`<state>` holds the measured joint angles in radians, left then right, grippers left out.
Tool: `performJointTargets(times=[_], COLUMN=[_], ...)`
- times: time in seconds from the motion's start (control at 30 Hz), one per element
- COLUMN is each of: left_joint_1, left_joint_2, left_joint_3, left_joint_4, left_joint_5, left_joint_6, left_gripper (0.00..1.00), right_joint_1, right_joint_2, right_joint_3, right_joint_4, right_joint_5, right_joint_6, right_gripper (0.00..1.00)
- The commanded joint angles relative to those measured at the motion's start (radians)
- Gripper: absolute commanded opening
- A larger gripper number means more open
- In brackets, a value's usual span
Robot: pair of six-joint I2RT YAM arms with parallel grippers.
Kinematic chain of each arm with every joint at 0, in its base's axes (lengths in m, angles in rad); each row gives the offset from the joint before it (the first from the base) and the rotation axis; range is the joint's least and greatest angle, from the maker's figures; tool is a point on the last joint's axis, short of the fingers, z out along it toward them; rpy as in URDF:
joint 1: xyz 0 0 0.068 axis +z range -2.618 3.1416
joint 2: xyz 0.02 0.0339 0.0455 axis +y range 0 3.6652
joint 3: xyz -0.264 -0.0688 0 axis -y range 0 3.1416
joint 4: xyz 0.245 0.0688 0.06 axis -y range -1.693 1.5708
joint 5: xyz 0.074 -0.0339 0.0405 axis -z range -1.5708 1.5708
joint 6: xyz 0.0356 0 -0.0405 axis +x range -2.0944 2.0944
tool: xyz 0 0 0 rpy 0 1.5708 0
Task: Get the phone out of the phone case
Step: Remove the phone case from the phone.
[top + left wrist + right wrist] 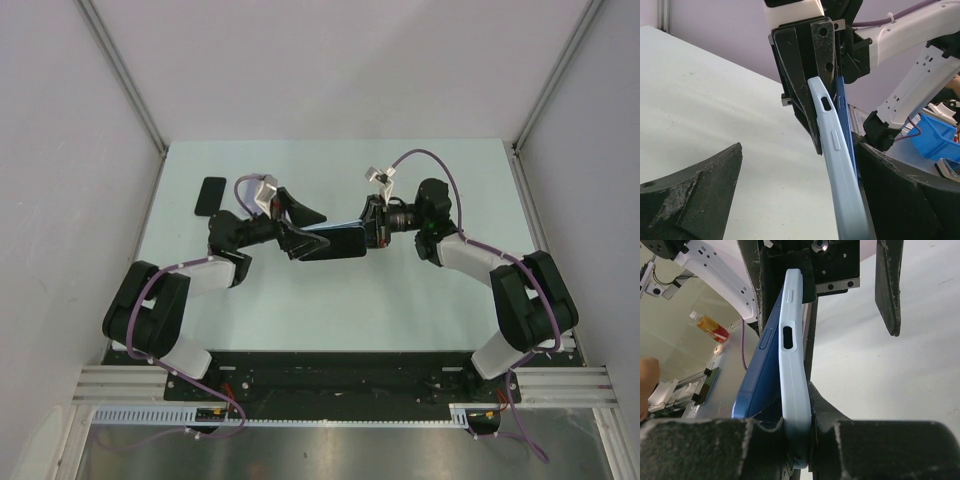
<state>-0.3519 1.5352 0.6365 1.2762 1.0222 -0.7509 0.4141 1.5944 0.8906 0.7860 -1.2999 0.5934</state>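
Observation:
The light blue phone case (345, 243) hangs above the middle of the table between both arms. In the right wrist view, my right gripper (800, 445) is shut on one end of the case (792, 370). The dark blue phone (757, 375) has splayed away from the case at that end, outside the pads. My left gripper (305, 232) stands open around the other end. In the left wrist view, the case (840, 165) and phone (844, 110) run close along its right finger (905, 195), and the left finger (690, 200) is well apart.
A flat black device (210, 196) lies on the table at the far left. White walls with metal posts close in the table on three sides. A blue bin (935, 140) and a bottle (710, 327) stand beyond the table.

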Motion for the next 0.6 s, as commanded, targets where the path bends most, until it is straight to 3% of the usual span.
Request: performJointTargets(times=[0.0, 0.13, 0.43, 0.57], left_joint_1=[0.013, 0.021, 0.086, 0.091], left_joint_2=[-0.018, -0.023, -0.132, -0.184], left_joint_3=[0.006, 0.008, 0.049, 0.086], left_joint_4=[0.015, 0.012, -0.027, -0.148], left_joint_5=[-0.028, -0.030, 0.016, 0.061], left_joint_6=[0.024, 0.035, 0.080, 0.233], left_gripper=[1.00, 1.00, 1.00, 1.00], right_joint_1=[-0.018, -0.031, -0.043, -0.040], right_joint_2=[-0.011, 0.012, 0.044, 0.059], right_joint_3=[0.025, 0.025, 0.025, 0.025], right_joint_4=[0.107, 0.147, 0.055, -0.028], right_joint_5=[-0.002, 0.004, 0.040, 0.086], right_joint_6=[0.083, 0.152, 0.120, 0.080], right_gripper=[0.00, 0.00, 0.00, 0.00])
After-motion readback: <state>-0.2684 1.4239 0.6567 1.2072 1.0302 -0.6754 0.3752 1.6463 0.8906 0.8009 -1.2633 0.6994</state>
